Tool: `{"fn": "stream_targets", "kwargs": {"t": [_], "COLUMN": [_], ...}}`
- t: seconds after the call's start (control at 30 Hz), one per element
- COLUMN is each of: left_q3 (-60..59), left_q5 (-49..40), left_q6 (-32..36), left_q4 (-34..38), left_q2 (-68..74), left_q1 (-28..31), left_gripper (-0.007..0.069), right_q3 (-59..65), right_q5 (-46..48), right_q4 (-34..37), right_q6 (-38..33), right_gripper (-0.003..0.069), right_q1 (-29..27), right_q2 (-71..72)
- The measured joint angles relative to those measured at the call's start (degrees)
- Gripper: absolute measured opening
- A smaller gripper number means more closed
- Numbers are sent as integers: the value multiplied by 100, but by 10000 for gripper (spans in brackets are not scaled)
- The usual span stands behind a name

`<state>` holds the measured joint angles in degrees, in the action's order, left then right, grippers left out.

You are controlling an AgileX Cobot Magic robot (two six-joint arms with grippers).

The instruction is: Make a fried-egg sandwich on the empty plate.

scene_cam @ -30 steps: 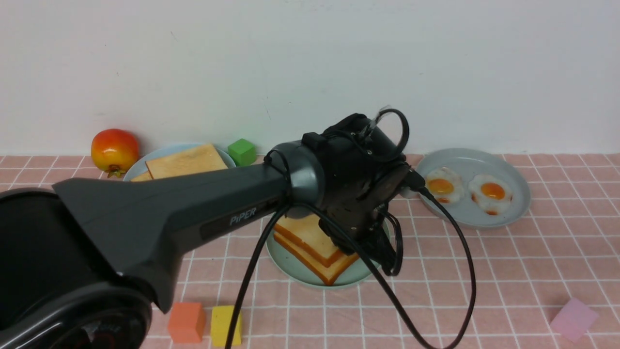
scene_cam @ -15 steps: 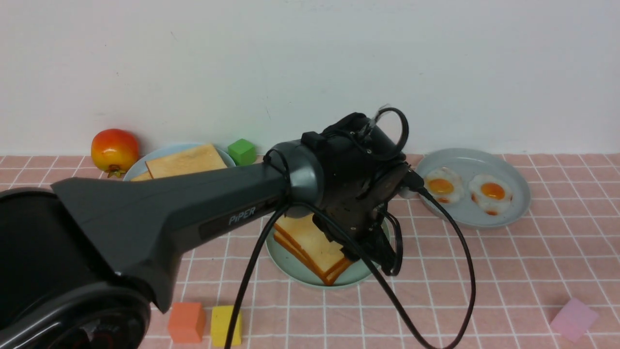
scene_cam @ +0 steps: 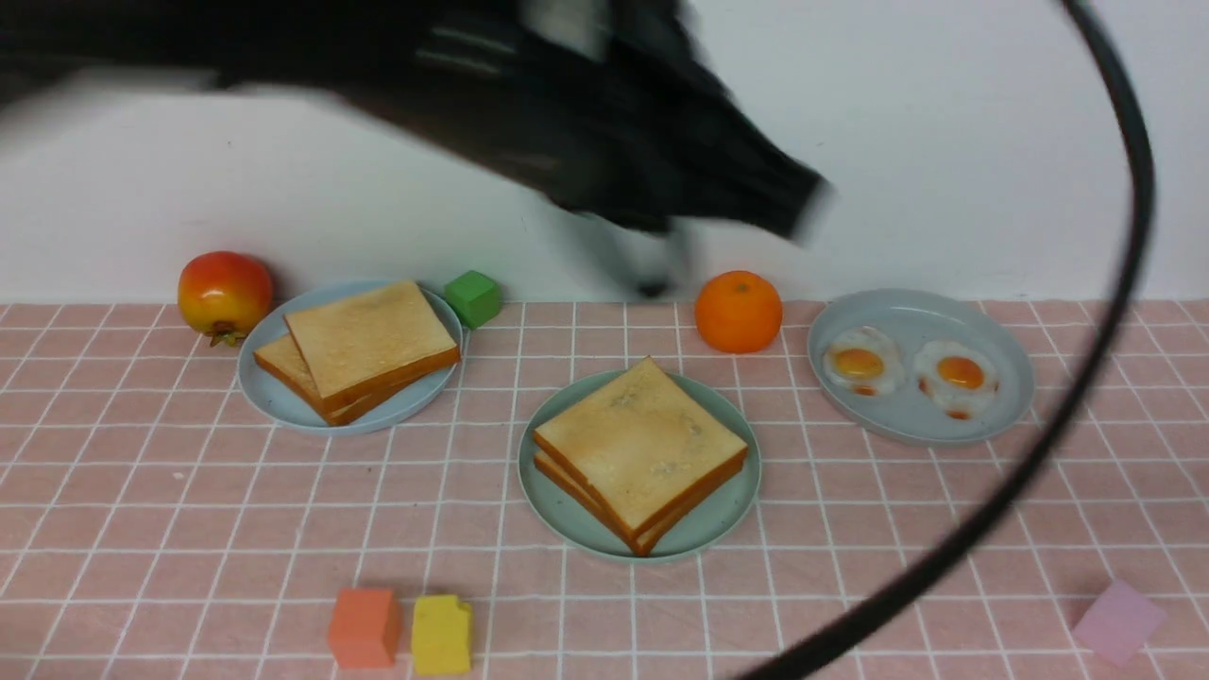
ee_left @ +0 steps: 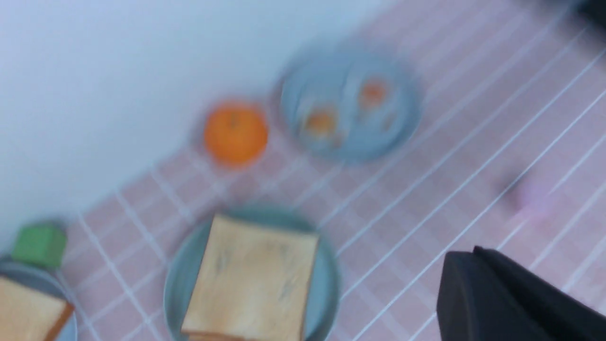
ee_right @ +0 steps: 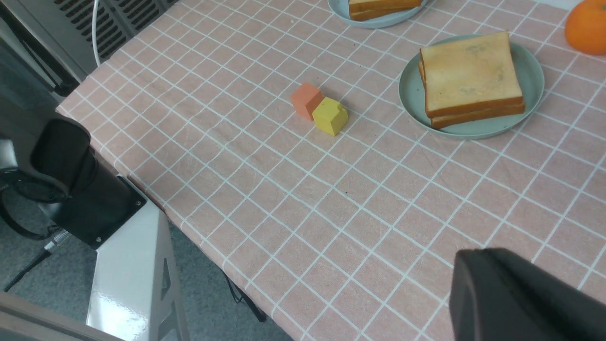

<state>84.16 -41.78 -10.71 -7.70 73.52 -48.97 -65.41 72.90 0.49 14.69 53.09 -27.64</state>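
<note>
Sandwich [scene_cam: 640, 451]: two toast slices stacked on the mint-green plate [scene_cam: 567, 505] at the middle of the checked tablecloth [scene_cam: 850, 529]; only crust edges and the top face show, so whatever lies between the slices cannot be seen.
Left arm [scene_cam: 604, 123]: a dark, blurred streak across the top of the front view, high above the table.
Left gripper [ee_left: 478, 284]: only a black wedge at the corner of its own blurred wrist view; jaws closed together, holding nothing.
Right gripper [ee_right: 516, 296]: cut off at the corner of its wrist view, one dark rounded block showing; jaws closed, nothing in them.
Cable [scene_cam: 1067, 406]: a black arc sweeping down the right side, crossing the tablecloth and running out of the picture.
Egg plate [scene_cam: 1001, 397]: back right, two fried eggs [scene_cam: 911, 368] on it, smeared in the left wrist view.
Toast plate [scene_cam: 274, 397]: back left, more toast [scene_cam: 368, 340] stacked on it.
Fruit: an orange [scene_cam: 738, 311] behind the sandwich; a red-yellow fruit [scene_cam: 224, 291] at far left.
Blocks: green [scene_cam: 472, 297] by the toast plate; orange [scene_cam: 363, 627] and yellow [scene_cam: 441, 634] touching at the front edge; pink [scene_cam: 1117, 620], front right.
</note>
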Motion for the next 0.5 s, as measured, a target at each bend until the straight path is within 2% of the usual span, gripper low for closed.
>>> {"fn": "stream_targets", "kwargs": {"t": [0.3, 0.5], "left_q3": [-4373, -5951], "left_q5": [2812, 3833], "left_q6": [-19, -19], "left_q4": [551, 593], "left_q2": [-3677, -4835], "left_q1": [0, 0], "left_gripper": [-13, -13], "right_q3": [0, 138], "right_q5": [0, 0], "right_q4": [0, 13], "right_q6": [0, 7], "right_gripper": [32, 0], "right_q1": [0, 0], "right_q2": [0, 0]}}
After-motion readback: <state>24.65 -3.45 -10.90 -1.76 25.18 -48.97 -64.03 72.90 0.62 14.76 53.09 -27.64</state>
